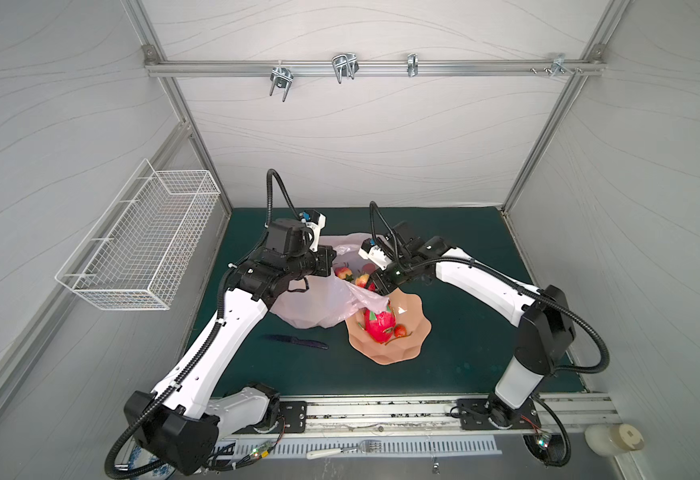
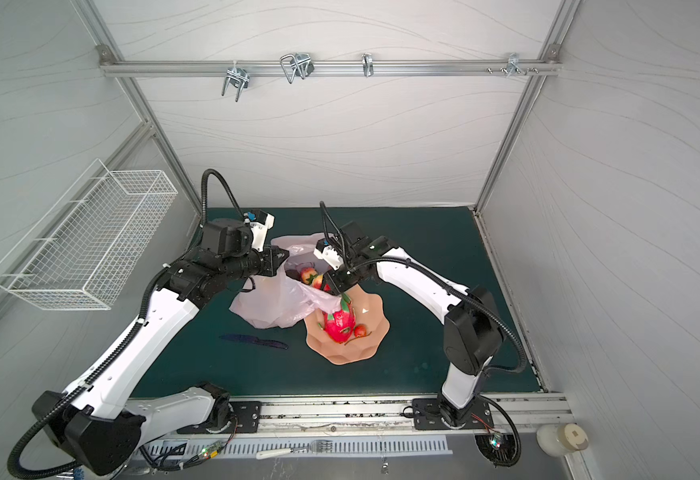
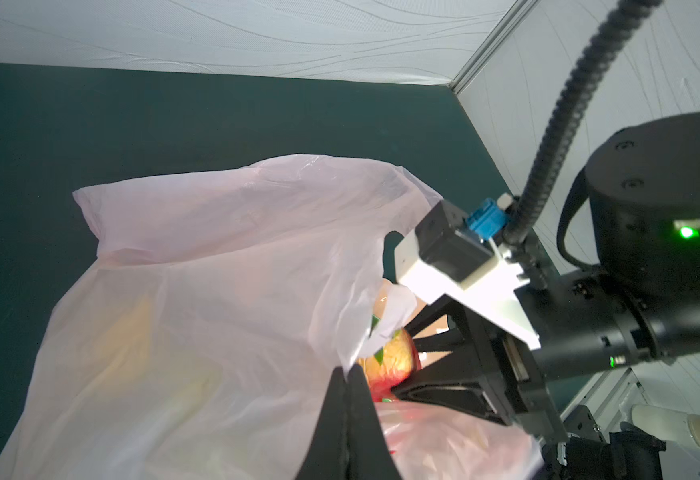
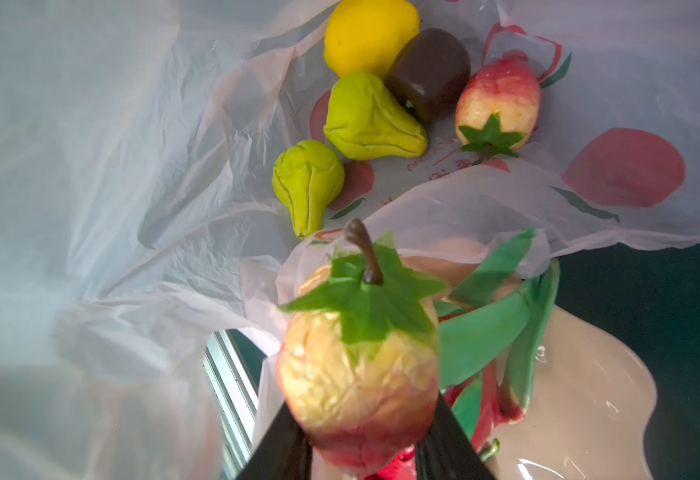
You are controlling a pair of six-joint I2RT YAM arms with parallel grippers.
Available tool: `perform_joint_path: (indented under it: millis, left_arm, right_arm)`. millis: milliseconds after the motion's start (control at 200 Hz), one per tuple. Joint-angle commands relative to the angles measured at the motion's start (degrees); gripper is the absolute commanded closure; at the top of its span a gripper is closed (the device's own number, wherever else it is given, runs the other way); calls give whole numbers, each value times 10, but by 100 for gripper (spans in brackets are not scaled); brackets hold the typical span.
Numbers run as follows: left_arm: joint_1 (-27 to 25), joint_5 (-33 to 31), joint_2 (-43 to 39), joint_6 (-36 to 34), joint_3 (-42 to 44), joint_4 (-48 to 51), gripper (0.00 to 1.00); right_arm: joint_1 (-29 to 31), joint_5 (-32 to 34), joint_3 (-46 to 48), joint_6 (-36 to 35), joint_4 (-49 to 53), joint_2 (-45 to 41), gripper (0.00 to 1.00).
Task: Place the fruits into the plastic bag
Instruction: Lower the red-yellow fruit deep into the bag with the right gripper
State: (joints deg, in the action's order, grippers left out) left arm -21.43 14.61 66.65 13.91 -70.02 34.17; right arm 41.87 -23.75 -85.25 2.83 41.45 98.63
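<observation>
The pale-pink plastic bag (image 1: pixel 315 303) lies open on the green mat. My left gripper (image 3: pixel 348 374) is shut on the bag's rim (image 3: pixel 340 332) and holds the mouth up. My right gripper (image 4: pixel 362 432) is shut on a red-yellow strawberry (image 4: pixel 356 365) with a green cap, just over the bag's mouth. Inside the bag lie a yellow lemon (image 4: pixel 371 37), a dark brown fruit (image 4: pixel 431 72), two green fruits (image 4: pixel 367 118) and another strawberry (image 4: pixel 498 102). The dragon fruit (image 1: pixel 377 326) and a small red fruit (image 1: pixel 400 331) sit in the peach bowl (image 1: pixel 414 332), partly under the bag's edge.
A dark knife (image 1: pixel 296 341) lies on the mat in front of the bag. A white wire basket (image 1: pixel 140 245) hangs on the left wall. A fork (image 1: pixel 340 451) rests on the rail strip at the front. Metal hooks hang from the back rail.
</observation>
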Motion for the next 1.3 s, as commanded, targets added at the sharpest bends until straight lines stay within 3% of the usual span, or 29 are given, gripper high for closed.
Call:
perform_joint_path:
  millis: [0,365,705,930,1296]
  left_arm:
    - [-2,4,-9,-9,0,-4,100]
    - [-6,5,1,-5,-3,-10,100]
    - [-6,-51,33,28,-40,11,100]
    - [-6,-56,46,46,-43,11,100]
    - [-6,-57,51,54,-44,12,100]
  right_arm:
    - [-18,-49,-16,9,22,11,89]
    - [-20,-142,-26,126,-52,45,90]
    - [18,-135,140,343,-224,-42,90]
    - [49,-76,176,342,-218,-91,90]
    - [101,-71,133,267,-152,-67,90]
